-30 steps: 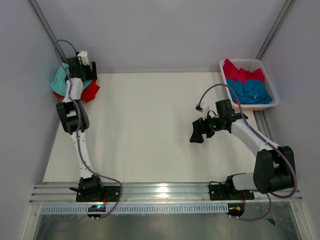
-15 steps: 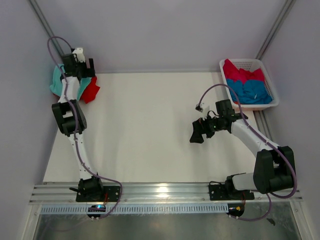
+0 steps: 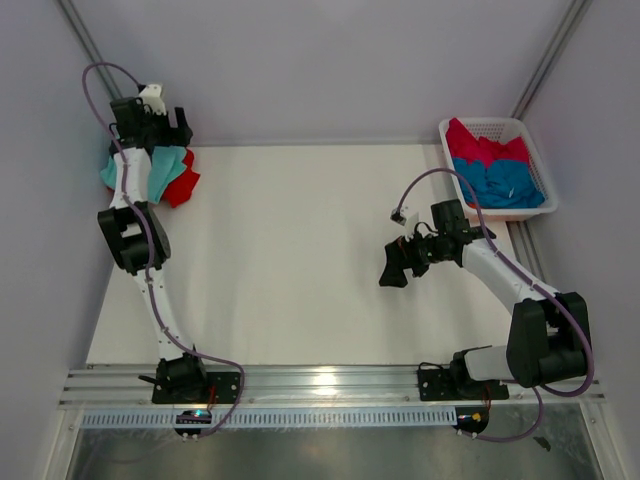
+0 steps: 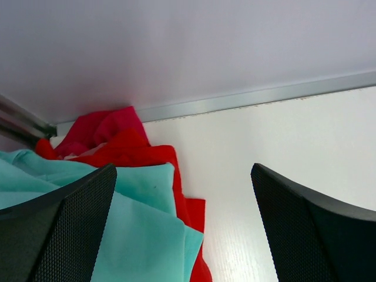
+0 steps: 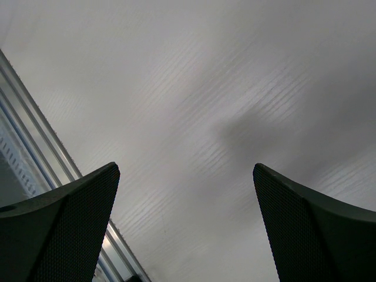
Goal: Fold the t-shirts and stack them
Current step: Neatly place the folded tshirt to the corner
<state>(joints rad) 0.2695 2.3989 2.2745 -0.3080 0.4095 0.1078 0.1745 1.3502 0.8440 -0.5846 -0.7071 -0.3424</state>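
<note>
A mint-teal t-shirt [image 3: 160, 170] lies on a bright red t-shirt [image 3: 183, 184] in the table's far left corner. In the left wrist view the mint-teal t-shirt [image 4: 123, 235] covers most of the red t-shirt [image 4: 138, 154], and a crimson-pink fold [image 4: 103, 125] shows behind them. My left gripper [image 3: 165, 135] hangs open just above this pile, holding nothing [image 4: 182, 235]. My right gripper [image 3: 393, 268] hovers open over bare table right of the middle [image 5: 185, 229]. A crimson-pink t-shirt [image 3: 480, 148] and a blue t-shirt [image 3: 505, 183] lie crumpled in the basket.
The white slatted basket [image 3: 484, 122] stands at the table's far right corner. The back wall runs close behind the left pile, with a metal rail [image 4: 264, 97] along its foot. A metal rail [image 3: 320, 385] with both arm bases borders the near edge.
My left arm has risen, staying over the pile, and its jaws have spread wider. The mint-teal t-shirt stays on the red one. The right arm has not moved.
</note>
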